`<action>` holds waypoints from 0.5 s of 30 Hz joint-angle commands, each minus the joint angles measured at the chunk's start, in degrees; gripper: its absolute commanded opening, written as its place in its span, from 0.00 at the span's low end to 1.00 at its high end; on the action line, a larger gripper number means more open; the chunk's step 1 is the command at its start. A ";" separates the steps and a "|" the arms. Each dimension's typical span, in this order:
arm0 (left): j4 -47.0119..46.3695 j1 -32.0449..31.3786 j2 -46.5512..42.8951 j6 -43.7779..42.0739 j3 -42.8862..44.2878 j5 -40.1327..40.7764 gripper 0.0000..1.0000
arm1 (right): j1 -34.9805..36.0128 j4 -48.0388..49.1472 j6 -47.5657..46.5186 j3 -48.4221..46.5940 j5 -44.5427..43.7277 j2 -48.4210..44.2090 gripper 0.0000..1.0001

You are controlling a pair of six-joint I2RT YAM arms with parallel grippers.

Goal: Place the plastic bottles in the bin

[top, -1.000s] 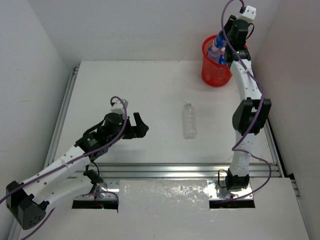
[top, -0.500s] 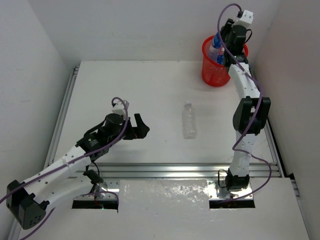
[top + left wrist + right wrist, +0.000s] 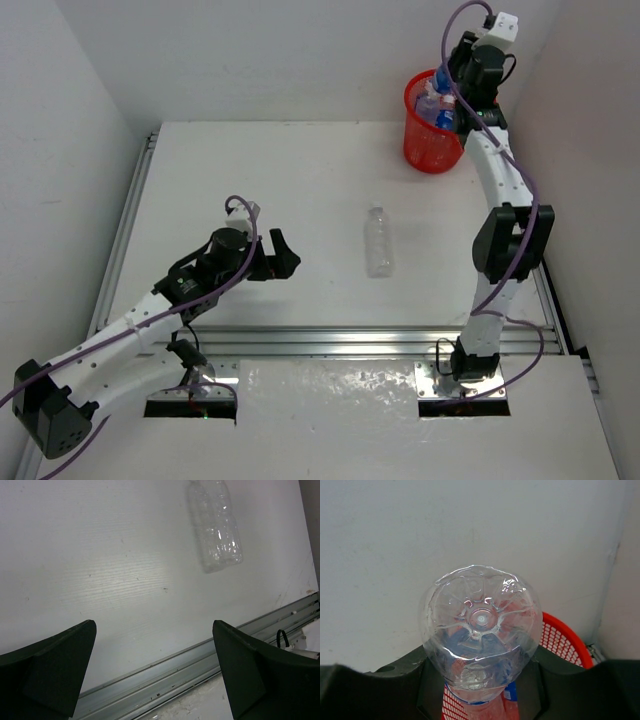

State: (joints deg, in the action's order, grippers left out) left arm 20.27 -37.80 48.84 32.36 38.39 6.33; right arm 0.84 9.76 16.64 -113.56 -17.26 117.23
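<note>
Right gripper [image 3: 480, 666] clamped on 1 plastic bottle [image 3: 480, 625] at the bin [image 3: 425, 150]; left gripper [image 3: 153, 630] spread wide above the table [image 3: 280, 170].

The 2 right fingers press the sides of the clear bottle, whose moulded base faces the wrist camera and whose neck end points down toward the red mesh bin, close to the back wall [image 3: 470, 520]. The bin stands at the far right corner of the table. Blue-labelled bottles [image 3: 446, 120] show inside it, but their count cannot be told. The 2 left fingers stand far apart with nothing between them, near the front aluminium rail [image 3: 200, 657]. A second bottle [image 3: 378, 240], clear and unlabelled, lies on its side near the table centre, to the right of the left gripper and apart from it.
</note>
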 commanded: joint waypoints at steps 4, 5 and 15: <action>-3.22 -0.26 -1.82 -0.45 -1.13 -1.49 1.00 | 0.04 0.18 -3.37 4.13 -7.43 -8.24 0.06; -3.22 -0.34 -1.90 -0.45 -1.13 -1.75 1.00 | 0.04 -0.61 -3.55 6.05 -9.62 -9.03 0.06; -2.43 -1.31 -3.05 -0.45 -1.30 -1.49 1.00 | -0.05 2.55 -3.11 17.32 -7.45 -11.86 0.06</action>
State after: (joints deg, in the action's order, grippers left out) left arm 19.53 -38.39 46.96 32.36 37.43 4.99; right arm 0.82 9.89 13.82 -96.29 -26.52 105.69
